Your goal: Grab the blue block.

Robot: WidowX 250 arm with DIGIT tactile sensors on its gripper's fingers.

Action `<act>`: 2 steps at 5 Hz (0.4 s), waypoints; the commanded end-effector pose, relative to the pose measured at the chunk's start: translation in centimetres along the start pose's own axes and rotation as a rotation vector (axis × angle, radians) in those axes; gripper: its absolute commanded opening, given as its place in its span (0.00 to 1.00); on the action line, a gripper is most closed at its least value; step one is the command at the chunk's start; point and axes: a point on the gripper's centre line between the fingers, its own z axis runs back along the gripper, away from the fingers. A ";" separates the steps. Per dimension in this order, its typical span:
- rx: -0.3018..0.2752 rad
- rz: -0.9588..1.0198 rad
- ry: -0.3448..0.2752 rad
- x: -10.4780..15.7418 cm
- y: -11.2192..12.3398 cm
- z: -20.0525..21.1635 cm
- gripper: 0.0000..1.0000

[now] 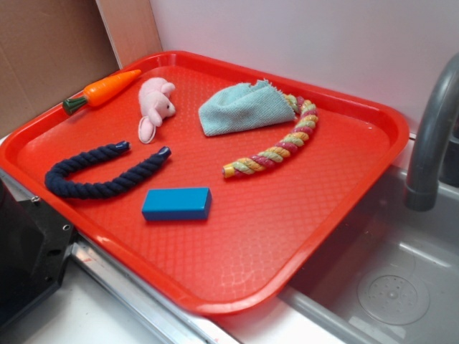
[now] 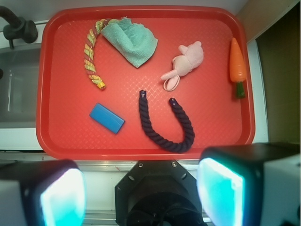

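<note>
The blue block [image 1: 176,203] lies flat on the red tray [image 1: 301,236], near its front edge and just right of the navy rope. From the wrist view, high above the tray, the blue block [image 2: 107,117] shows at lower left of the red tray [image 2: 51,132]. My gripper [image 2: 141,193] hangs over the counter beside the tray's near rim, far from the block. Its two fingers [image 2: 221,190] with cyan pads stand wide apart with nothing between them. The gripper does not show in the exterior view.
On the tray also lie a navy U-shaped rope [image 1: 100,175], a multicoloured rope [image 1: 276,147], a teal cloth [image 1: 244,107], a pink plush bunny [image 1: 156,106] and a toy carrot [image 1: 104,89]. A grey faucet [image 1: 430,136] and sink [image 1: 387,287] stand at the right. The black robot base [image 2: 157,195] is below.
</note>
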 end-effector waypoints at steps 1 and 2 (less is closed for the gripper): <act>0.000 0.000 0.000 0.0 0.0 0.0 1.00; -0.009 -0.231 -0.054 0.6 -0.6 -0.5 1.00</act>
